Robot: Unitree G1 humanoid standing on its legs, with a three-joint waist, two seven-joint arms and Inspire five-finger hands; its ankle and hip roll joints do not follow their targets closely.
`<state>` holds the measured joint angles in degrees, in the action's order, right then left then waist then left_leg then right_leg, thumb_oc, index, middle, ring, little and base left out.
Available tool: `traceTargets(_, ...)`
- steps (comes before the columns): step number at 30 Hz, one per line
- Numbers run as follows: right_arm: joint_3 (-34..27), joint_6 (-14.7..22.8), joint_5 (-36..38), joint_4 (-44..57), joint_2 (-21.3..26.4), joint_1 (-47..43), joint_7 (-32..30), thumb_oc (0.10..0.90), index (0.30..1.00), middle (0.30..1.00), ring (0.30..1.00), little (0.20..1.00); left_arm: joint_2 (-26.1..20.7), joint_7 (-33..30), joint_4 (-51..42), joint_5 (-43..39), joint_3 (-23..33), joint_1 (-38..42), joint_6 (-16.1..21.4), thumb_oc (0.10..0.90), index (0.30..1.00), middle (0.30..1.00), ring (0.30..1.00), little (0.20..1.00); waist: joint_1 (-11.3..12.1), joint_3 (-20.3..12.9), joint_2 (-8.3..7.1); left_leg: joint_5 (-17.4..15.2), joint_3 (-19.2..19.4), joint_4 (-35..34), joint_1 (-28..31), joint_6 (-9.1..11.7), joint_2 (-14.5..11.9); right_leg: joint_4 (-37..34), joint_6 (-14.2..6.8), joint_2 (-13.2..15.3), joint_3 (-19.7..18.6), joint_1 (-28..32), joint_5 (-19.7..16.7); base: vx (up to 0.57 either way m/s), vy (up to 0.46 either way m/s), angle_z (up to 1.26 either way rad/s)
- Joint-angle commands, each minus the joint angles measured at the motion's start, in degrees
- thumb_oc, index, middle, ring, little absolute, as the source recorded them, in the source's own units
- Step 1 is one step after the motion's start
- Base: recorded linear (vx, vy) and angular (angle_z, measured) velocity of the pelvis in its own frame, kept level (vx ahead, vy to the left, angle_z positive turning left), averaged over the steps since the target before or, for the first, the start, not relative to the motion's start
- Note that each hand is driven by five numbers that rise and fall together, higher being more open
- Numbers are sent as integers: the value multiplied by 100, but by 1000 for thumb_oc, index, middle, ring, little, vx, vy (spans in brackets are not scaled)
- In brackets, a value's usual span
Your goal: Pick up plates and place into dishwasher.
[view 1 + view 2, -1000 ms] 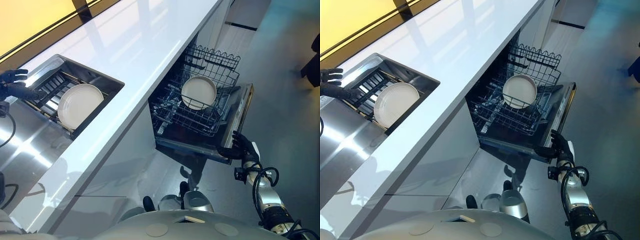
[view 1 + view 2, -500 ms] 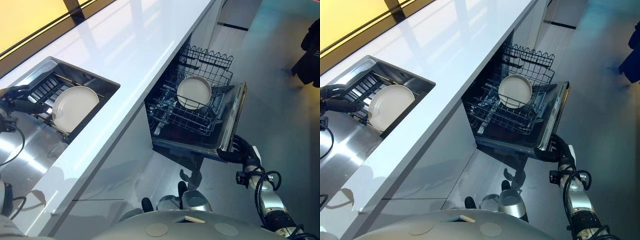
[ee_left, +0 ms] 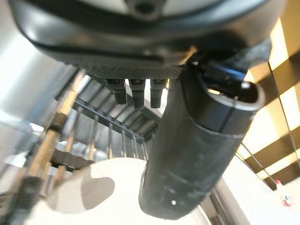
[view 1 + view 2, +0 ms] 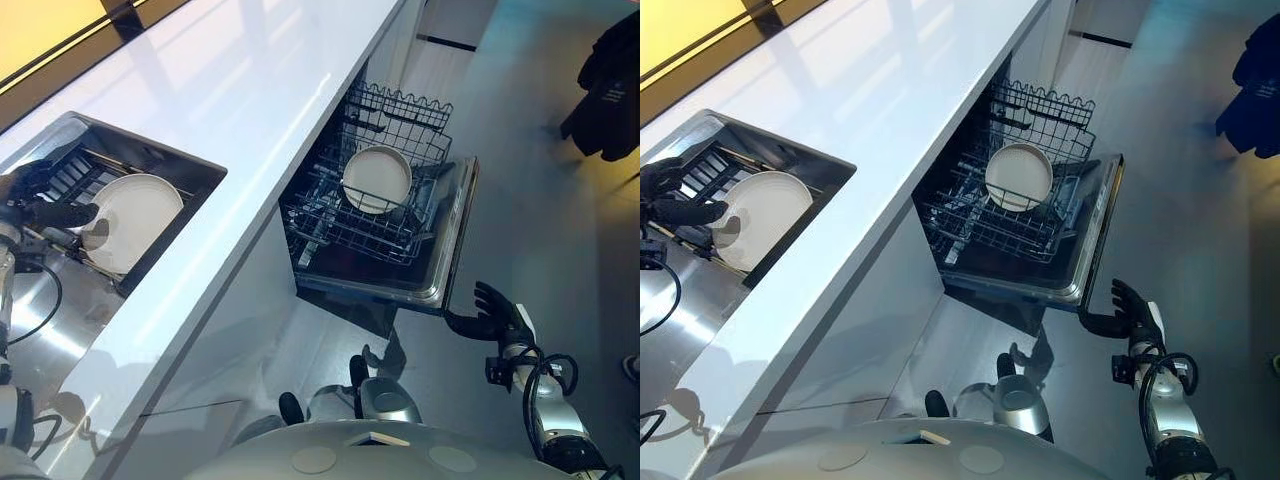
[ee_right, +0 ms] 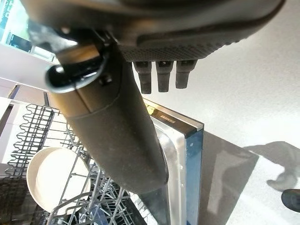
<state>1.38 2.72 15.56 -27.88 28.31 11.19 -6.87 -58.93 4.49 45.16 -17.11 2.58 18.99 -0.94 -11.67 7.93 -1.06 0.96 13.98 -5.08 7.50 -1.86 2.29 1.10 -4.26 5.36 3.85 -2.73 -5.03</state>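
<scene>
White counter [image 4: 250, 110] runs slantwise across the kitchen, with a steel sink [image 4: 150, 155] sunk into it on the robot's left and a pale grey floor [image 4: 540, 220] on its right. Inside the sink sits a dark slatted drying rack [image 4: 70, 175], and a white plate [image 4: 135, 205] leans on it, tilted with its face up.

At that plate's outer edge is the left hand [image 4: 40, 200]. Its thumb [image 3: 187, 154] reaches over the plate's face near the rim. The hand is still open and has not closed on the plate.

Under the counter the dishwasher stands open, with its door [image 4: 455, 240] folded down flat. The wire basket [image 4: 400, 130] is pulled out over the door. A second plate [image 4: 377, 178] stands on edge among the wires in the basket, leaning back a little.

Low beside the door's outer corner hangs the right hand [image 4: 490, 315], near the door but apart from it. Its fingers [image 5: 159, 75] are spread and relaxed, holding nothing.

A person in dark clothes [image 4: 610, 80] stands on the floor at the far right, well apart from the dishwasher
</scene>
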Motion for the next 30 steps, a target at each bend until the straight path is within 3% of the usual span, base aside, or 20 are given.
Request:
traceTargets(1,-325,353,-177,554,588,-366,-10,800,900,900,900,900,-147,52,-328,-362,476,439,415,800,900,900,900,900,-168,-65,381,-407,-464,517,-558,148,141,788,-715,-9,207,-167,601,36,54,-4)
traceTargets(17,-451,144,-415,745,770,-329,-5,800,900,900,900,900,-679,1699,386,-310,33,966,-601,800,900,900,900,900,-303,136,538,-379,-266,559,-701,183,48,885,-835,153,189,-360,484,7,39,-5)
traceTargets(21,-468,135,-420,700,833,-351,-47,800,900,900,900,900,-775,2745,597,-628,-124,1143,-1162,800,900,900,900,900,-322,168,564,-370,-239,582,-728,203,29,854,-851,179,195,-354,479,-8,3,0)
traceTargets(24,-488,137,-495,647,853,-351,-60,800,900,900,900,900,-751,3514,539,-1269,-177,1222,-1953,800,900,900,900,900,-331,231,606,-388,-234,619,-746,211,14,851,-864,200,220,-360,516,-40,19,0)
traceTargets(27,-464,179,-555,552,840,-373,-75,800,900,900,900,900,-773,3927,515,-1592,-201,1287,-2348,800,900,900,900,900,-315,261,642,-386,-242,619,-749,224,6,846,-861,210,243,-354,536,0,0,0)
traceTargets(28,-458,196,-562,514,847,-378,-76,800,900,900,900,900,-799,3998,525,-1769,-160,1281,-2420,633,756,756,756,733,-300,277,647,-384,-252,622,-758,232,2,836,-853,217,249,-347,548,0,0,0)
traceTargets(30,-443,211,-563,488,861,-415,-83,800,900,900,900,900,-796,3938,541,-1962,-134,1352,-2408,482,627,627,627,582,-294,312,650,-378,-275,624,-777,239,3,817,-848,209,255,-343,575,-35,7,2)
